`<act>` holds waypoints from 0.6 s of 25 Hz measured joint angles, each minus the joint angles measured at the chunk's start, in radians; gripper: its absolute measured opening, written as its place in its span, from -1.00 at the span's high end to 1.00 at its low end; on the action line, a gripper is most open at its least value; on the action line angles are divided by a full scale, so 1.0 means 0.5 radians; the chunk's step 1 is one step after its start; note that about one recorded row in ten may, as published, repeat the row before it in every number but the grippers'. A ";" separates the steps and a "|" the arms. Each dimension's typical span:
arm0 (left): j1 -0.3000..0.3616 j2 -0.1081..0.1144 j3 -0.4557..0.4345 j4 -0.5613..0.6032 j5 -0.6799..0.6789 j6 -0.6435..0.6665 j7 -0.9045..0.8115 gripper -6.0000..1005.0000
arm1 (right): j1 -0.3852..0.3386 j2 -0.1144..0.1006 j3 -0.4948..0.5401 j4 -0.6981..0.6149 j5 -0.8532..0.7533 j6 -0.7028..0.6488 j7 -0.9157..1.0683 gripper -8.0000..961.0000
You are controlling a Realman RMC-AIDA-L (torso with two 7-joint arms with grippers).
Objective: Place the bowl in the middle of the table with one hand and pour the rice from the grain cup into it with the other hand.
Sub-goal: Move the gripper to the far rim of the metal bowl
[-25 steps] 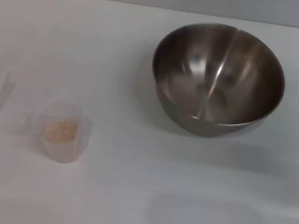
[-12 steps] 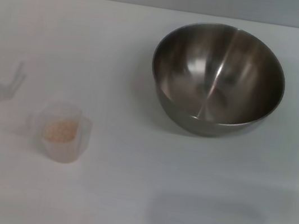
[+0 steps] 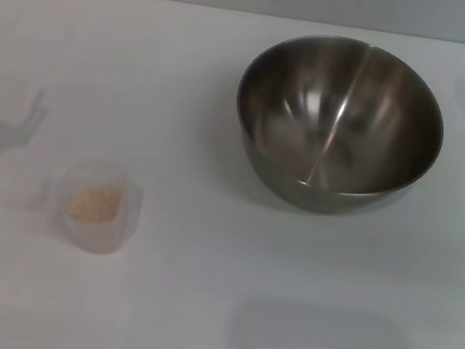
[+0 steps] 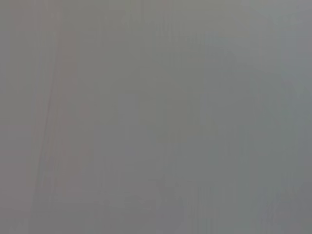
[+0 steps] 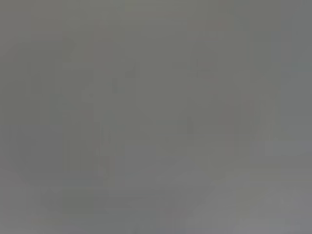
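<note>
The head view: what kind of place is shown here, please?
Probably a bare test bench set up for a kitchen task: a plain white table holding only a steel bowl and a grain cup of rice.

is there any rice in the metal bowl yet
No, the bowl is bare shiny steel inside; the rice sits in the grain cup.

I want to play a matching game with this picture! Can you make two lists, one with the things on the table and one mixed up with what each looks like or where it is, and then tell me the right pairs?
Things:
1. bowl
2. grain cup
3. rice
4. table

Descriptions:
A. pale grains sitting inside the little cup
B. white and flat, holding everything up
C. shiny grey metal, empty, far side toward the right
D. small clear plastic, near side toward the left

Right pairs: 1-C, 2-D, 3-A, 4-B.

Neither robot gripper shows in any view.
</note>
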 joint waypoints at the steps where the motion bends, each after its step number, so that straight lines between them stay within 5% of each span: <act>1: -0.004 0.001 -0.002 0.000 0.000 -0.001 0.011 -0.57 | 0.047 -0.002 0.073 0.024 0.032 0.178 -0.009 -0.31; 3: -0.008 0.001 -0.008 -0.008 -0.001 0.000 0.067 -0.57 | 0.176 -0.017 0.290 0.038 0.124 0.590 -0.025 -0.31; 6: -0.009 0.001 -0.020 -0.019 -0.001 0.009 0.106 -0.57 | 0.278 -0.029 0.435 -0.017 0.128 0.834 -0.026 -0.31; 15: -0.016 0.001 -0.027 -0.027 0.000 0.013 0.099 -0.56 | 0.413 -0.069 0.491 -0.359 0.111 0.966 -0.099 -0.31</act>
